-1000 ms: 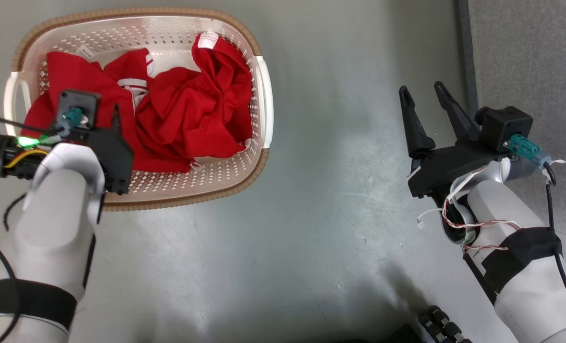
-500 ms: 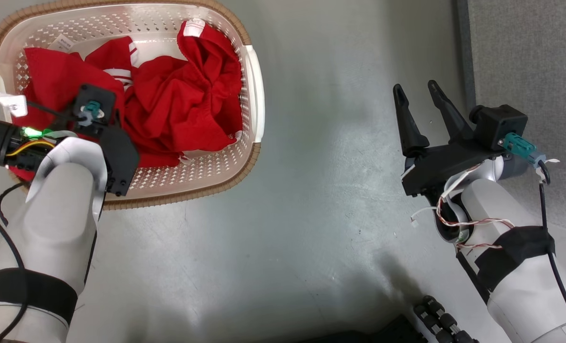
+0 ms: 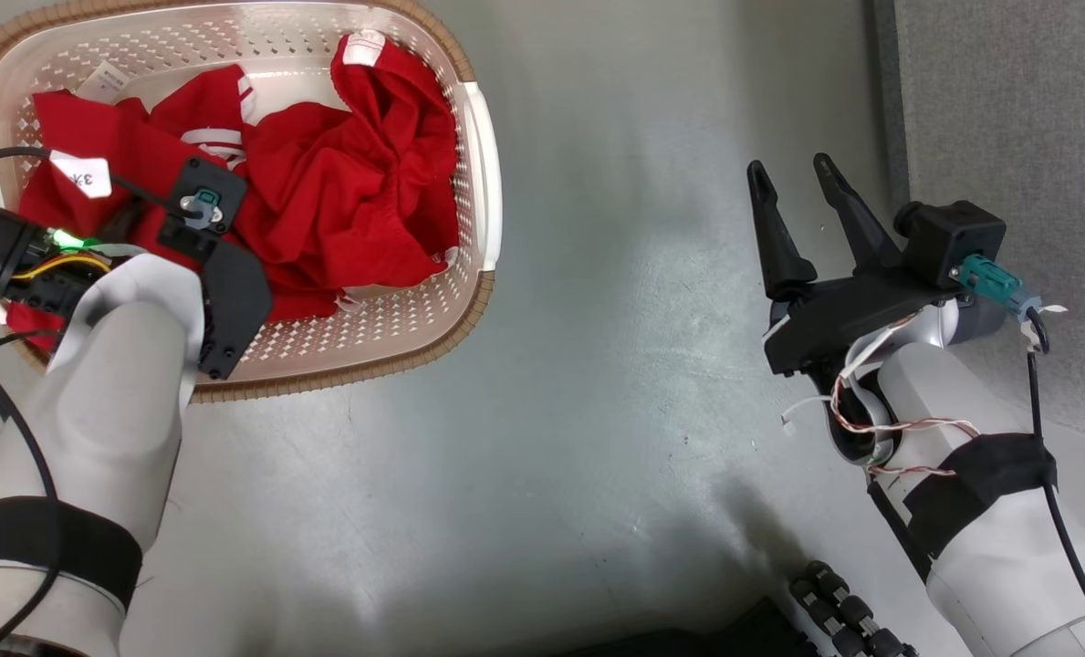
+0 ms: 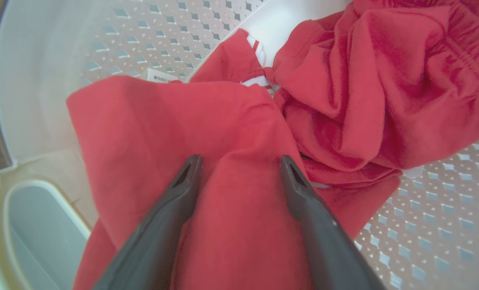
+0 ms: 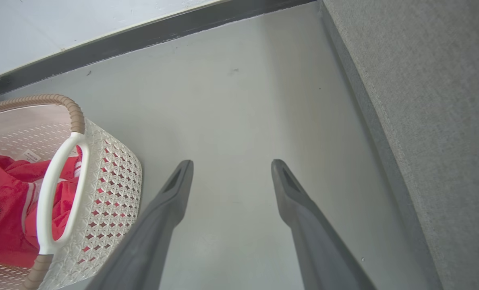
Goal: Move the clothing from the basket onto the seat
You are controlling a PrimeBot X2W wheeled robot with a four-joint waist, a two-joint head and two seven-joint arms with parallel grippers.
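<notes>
Head view: my left forearm (image 3: 113,365) reaches over the laundry basket (image 3: 485,182), where the red garments (image 3: 350,201) lie heaped. The right claw (image 3: 790,166) hangs with its fingers apart and nothing between them, the sofa (image 3: 1007,109) just to its right.

Left wrist view: this shows what the head view hides under the wrist housing. The left claw (image 4: 239,161) is spread, with both tips down on one garment and a ridge of cloth raised between them. A second bundle lies just right of the right finger, and a white label (image 4: 160,75) beyond the tips.

Right wrist view: bare floor (image 5: 231,100) lies under the claw, the basket's outer wall and handle to its left, the sofa edge to its right.

My worry is a shallow pinch that slips. The neighbouring bundle could also snag, lift out and fall on the floor short of the sofa.
</notes>
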